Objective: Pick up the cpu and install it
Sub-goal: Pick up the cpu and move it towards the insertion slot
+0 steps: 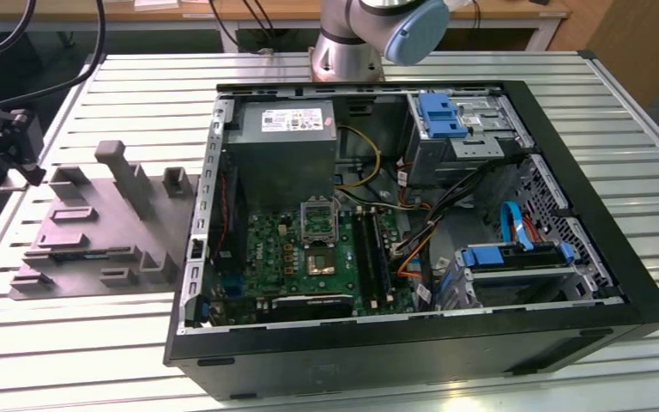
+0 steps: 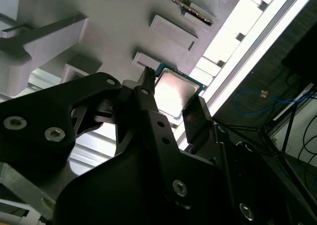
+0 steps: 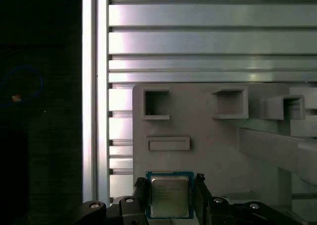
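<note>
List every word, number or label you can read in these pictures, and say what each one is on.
Faint lines of print on the cpu lid, in the first wrist view: too small to read.
White label on the grey power supply, in the exterior view: dark print, too blurred to read.
Nothing else with legible text; no line can be quoted.

slatted aluminium table [image 1: 78, 343] | wooden desk [image 1: 501, 10] behind | dark floor [image 3: 44, 150] beside
</note>
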Controlling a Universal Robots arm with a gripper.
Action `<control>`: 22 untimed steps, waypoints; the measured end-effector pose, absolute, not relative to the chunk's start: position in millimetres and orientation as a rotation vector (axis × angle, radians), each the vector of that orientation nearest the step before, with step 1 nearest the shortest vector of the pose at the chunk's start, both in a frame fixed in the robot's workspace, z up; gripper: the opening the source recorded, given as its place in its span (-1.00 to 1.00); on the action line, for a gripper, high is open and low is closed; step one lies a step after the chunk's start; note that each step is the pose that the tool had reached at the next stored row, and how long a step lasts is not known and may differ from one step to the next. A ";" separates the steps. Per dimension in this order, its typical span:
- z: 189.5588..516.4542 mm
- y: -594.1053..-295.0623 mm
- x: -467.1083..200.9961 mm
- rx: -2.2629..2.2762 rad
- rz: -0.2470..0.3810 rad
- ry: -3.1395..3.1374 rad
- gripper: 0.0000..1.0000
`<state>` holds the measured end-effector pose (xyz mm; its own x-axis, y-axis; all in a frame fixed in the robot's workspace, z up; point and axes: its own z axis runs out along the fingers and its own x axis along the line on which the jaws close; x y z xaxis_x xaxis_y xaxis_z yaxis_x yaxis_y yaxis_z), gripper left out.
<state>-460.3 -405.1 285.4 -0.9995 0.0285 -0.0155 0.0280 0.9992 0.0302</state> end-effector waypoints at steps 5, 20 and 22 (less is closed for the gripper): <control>286.7 -405.1 -460.3 0.044 0.047 3.125 -0.06; 293.6 -405.1 -460.3 0.044 0.047 3.125 -0.06; 294.8 -405.1 -460.3 0.044 0.047 3.125 -0.06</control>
